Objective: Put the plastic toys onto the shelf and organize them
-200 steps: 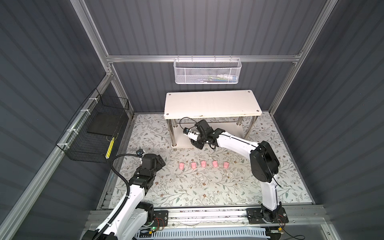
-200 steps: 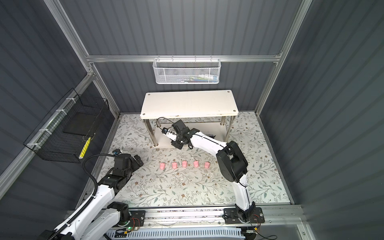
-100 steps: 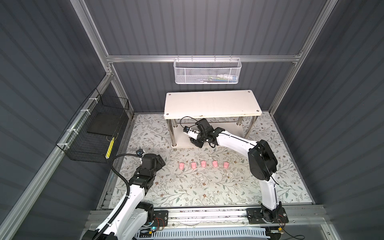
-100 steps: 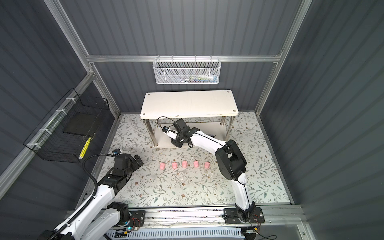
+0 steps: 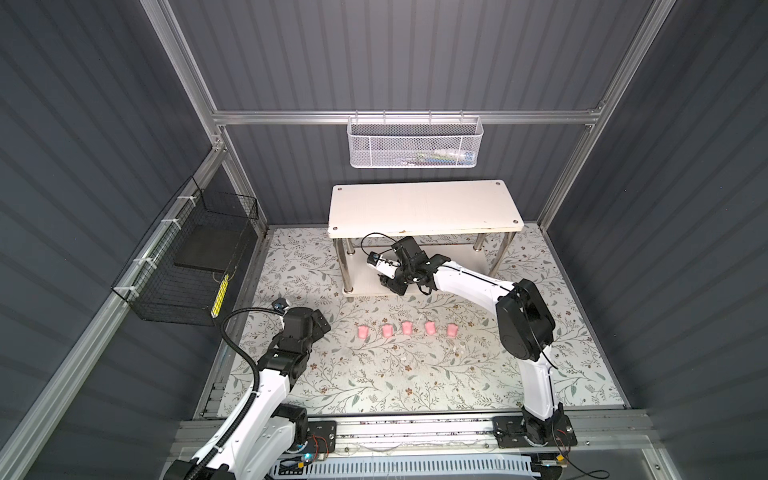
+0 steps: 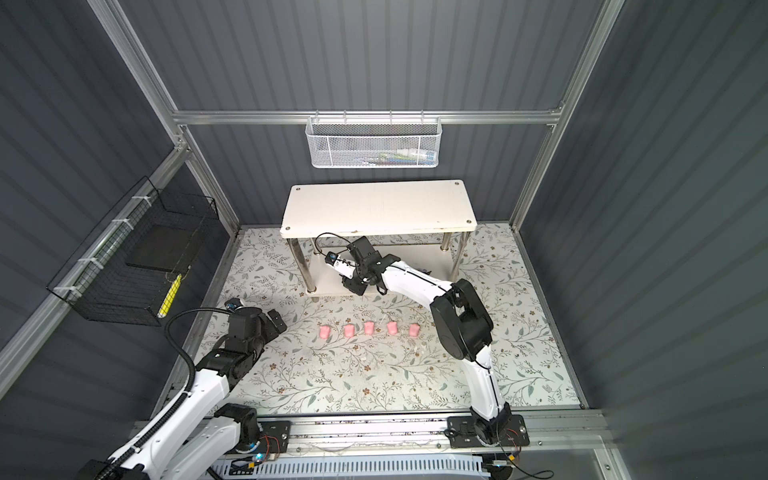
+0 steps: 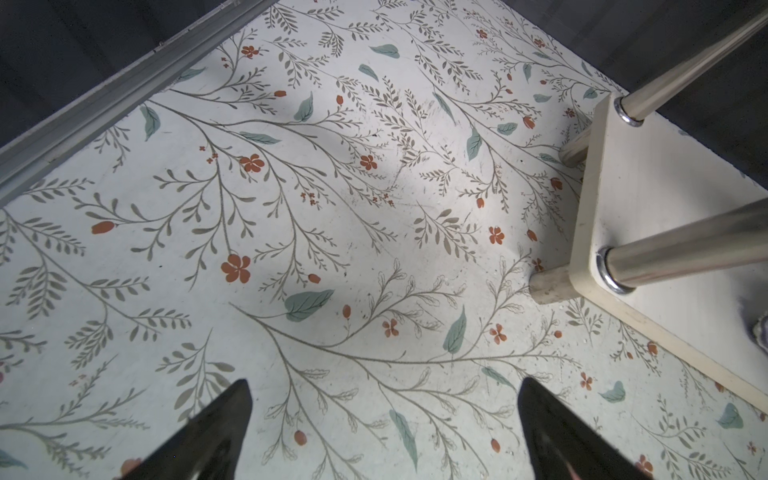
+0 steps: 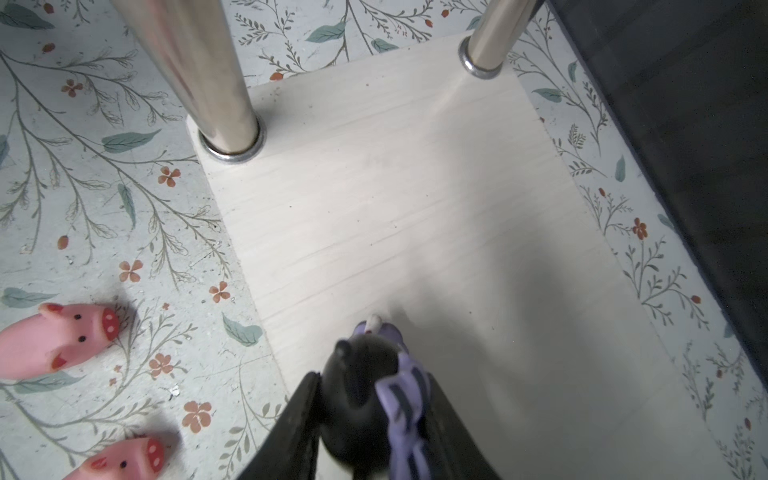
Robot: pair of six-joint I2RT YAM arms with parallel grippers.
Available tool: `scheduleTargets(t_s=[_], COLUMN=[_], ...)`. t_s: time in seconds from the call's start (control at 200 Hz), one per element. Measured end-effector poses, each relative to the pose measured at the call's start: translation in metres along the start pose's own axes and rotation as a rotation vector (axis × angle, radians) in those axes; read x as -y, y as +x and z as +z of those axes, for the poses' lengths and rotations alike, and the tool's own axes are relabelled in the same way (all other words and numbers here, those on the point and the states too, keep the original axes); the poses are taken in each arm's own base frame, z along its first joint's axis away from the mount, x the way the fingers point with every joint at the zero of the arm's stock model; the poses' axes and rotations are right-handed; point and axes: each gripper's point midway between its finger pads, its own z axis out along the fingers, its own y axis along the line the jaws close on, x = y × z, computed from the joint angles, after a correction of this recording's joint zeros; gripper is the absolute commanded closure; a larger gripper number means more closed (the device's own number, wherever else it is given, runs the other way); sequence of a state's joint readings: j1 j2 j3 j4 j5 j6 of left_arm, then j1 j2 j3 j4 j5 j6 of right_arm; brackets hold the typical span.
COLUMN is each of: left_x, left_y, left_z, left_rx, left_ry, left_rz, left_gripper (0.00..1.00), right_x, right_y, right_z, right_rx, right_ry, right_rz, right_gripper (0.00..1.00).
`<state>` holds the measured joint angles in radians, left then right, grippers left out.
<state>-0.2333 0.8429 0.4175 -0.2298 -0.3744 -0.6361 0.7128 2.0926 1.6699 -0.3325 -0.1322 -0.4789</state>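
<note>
Shelf (image 5: 424, 205): top board bare in both top views.
Right gripper (image 8: 370, 379): clenched on a black-and-lavender toy (image 8: 359, 361), holding it just over the near edge of the lower board (image 8: 395, 187). I cannot tell whether the toy touches down.
Left gripper (image 7: 384, 388): jaws spread wide with nothing between them, hovering over the floral mat (image 7: 291, 187) near a corner leg (image 7: 685, 249) of the shelf.
Pink pigs (image 5: 407, 327): all five in a row on the mat, well apart from the shelf, none placed.
Other dark toys: I cannot make them out (the top board hides much of the lower one).
Progress: early, by my reckoning. One toy is about to be set down, and five pigs are left to carry and line up.
</note>
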Motion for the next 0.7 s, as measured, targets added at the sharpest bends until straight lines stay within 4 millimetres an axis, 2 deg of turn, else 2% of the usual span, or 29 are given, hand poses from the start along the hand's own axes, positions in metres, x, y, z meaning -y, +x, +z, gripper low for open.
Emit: scheduleTargets(t_s=[0.47,0.7], left_x=[-0.0010,-0.0003], left_y=[0.0029,0.0033], left_z=[0.0031,0.0053], left_rx=[-0.009,-0.011], left_ry=[-0.007,-0.008], left_rz=[0.004,0.004], left_gripper=[0.00,0.00], right_x=[0.0082,0.0049], right_y=[-0.0011,-0.0004], right_z=[0.0039,0.0040], right_rx=[0.015,0.008], right_ry=[-0.013,-0.036], right_rz=[0.018,0.021], right_gripper=[0.59,0.58])
